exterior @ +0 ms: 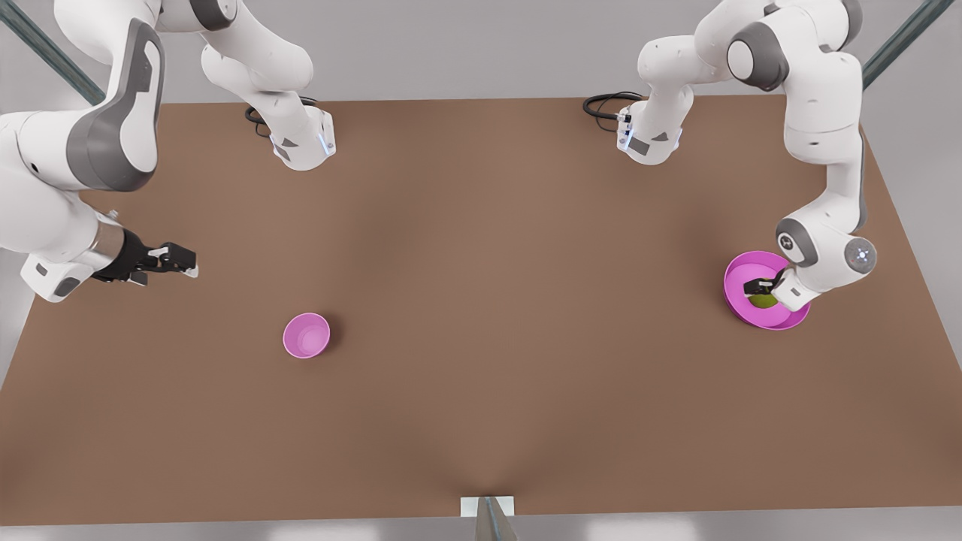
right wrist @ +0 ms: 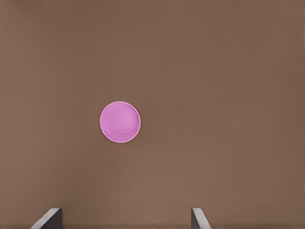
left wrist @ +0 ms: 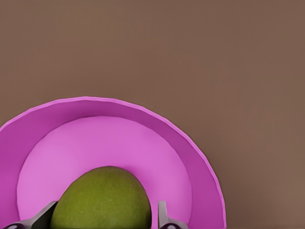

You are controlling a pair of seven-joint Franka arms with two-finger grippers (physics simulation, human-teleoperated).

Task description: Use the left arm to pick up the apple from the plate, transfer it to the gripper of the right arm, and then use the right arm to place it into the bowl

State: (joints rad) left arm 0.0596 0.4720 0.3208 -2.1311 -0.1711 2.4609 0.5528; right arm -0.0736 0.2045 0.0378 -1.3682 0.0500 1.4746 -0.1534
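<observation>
The yellow-green apple (exterior: 763,300) (left wrist: 102,200) lies in the wide pink plate (exterior: 740,270) (left wrist: 105,138) at the front view's right. My left gripper (exterior: 759,289) (left wrist: 107,212) reaches down into the plate, its two fingers (left wrist: 162,214) open on either side of the apple, not yet shut on it. The apple rests low in the plate. The small deep pink bowl (exterior: 307,335) (right wrist: 120,122) stands at the front view's left, with nothing in it. My right gripper (exterior: 192,264) (right wrist: 126,217) waits open above the table, up and to the left of the bowl in the front view.
The brown table (exterior: 488,300) carries both arm bases (exterior: 304,146) at its far edge, with black cables beside them. A small metal post (exterior: 488,518) stands at the near edge's middle.
</observation>
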